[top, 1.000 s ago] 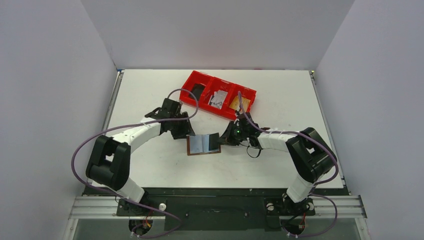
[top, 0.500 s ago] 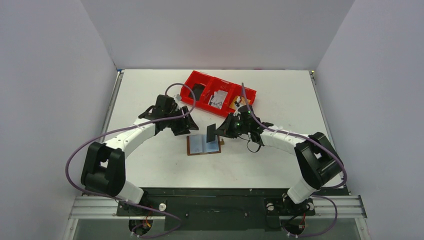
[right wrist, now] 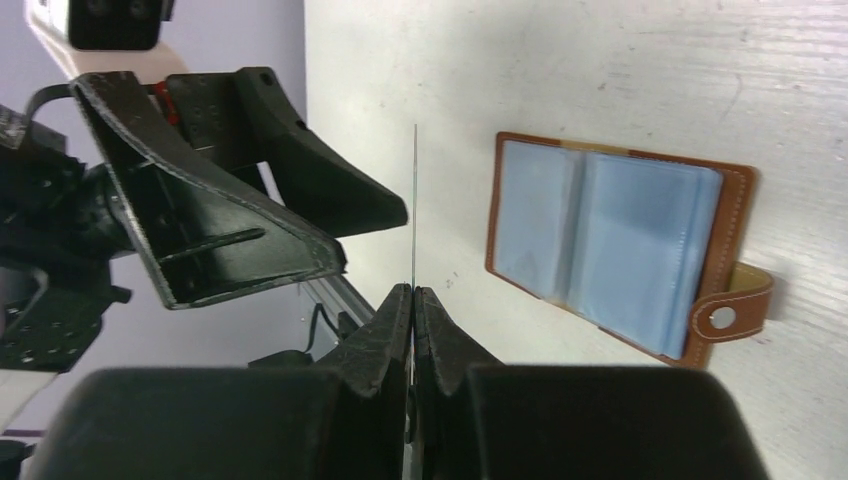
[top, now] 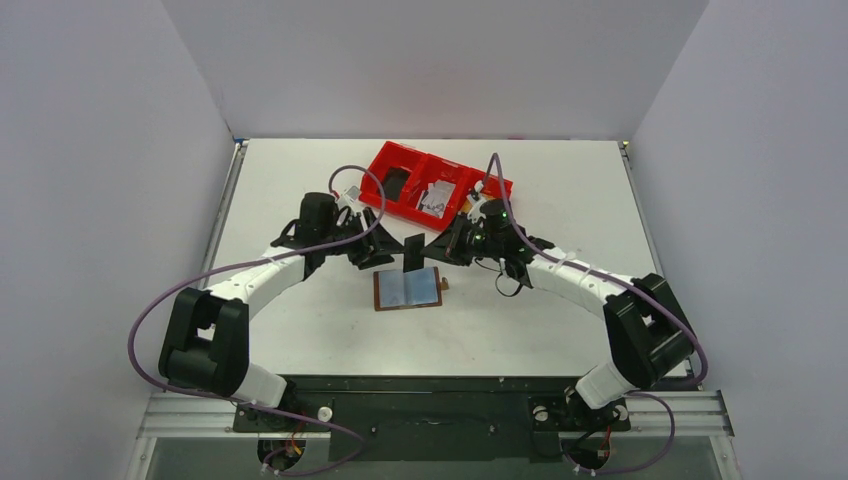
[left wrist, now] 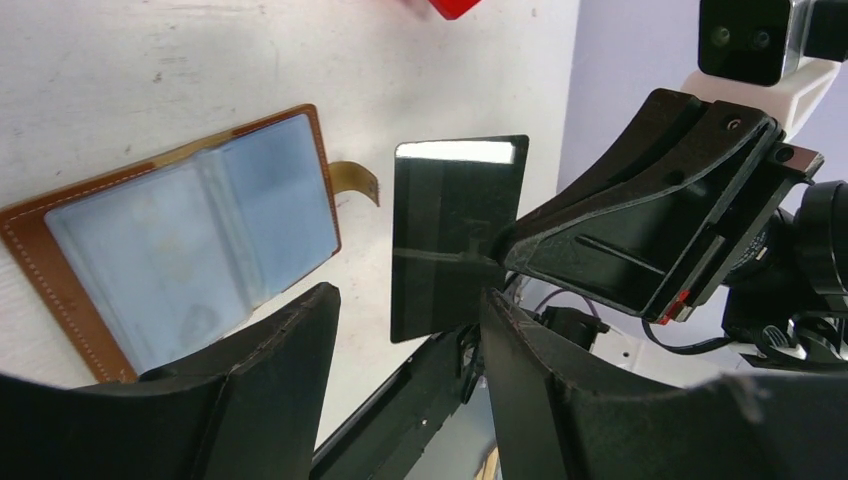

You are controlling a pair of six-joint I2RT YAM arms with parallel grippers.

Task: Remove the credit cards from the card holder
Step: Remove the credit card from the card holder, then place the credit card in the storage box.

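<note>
Top external view: the card holder (top: 407, 289) lies opened flat on the table (top: 300, 330), near of the red tray (top: 376, 170), between the two arms. Its long axis runs left to right, the clear sleeves face up, and the snap tab (top: 444, 286) projects from the right end. The right gripper (top: 432, 250) is pressed together on one card (top: 413, 252), which reads dark in these views, pinching it by one long edge. The card hangs clear of the table just beyond the holder's far edge. Its long axis sits at right angles to the holder's, either upright or leaning toward the far side; the views do not settle which. Its broad face is turned left, toward the left gripper (top: 370, 252), whose fingers are spread with nothing between them. The left wrist view shows the card (left wrist: 455, 235) face-on; the right wrist view shows it as a thin line (right wrist: 414, 200). One second earlier the right gripper was low at the holder's right end. It has since risen and shifted left with the card. The left gripper has backed off the holder's far left corner and opened wider. The holder has not moved.
</note>
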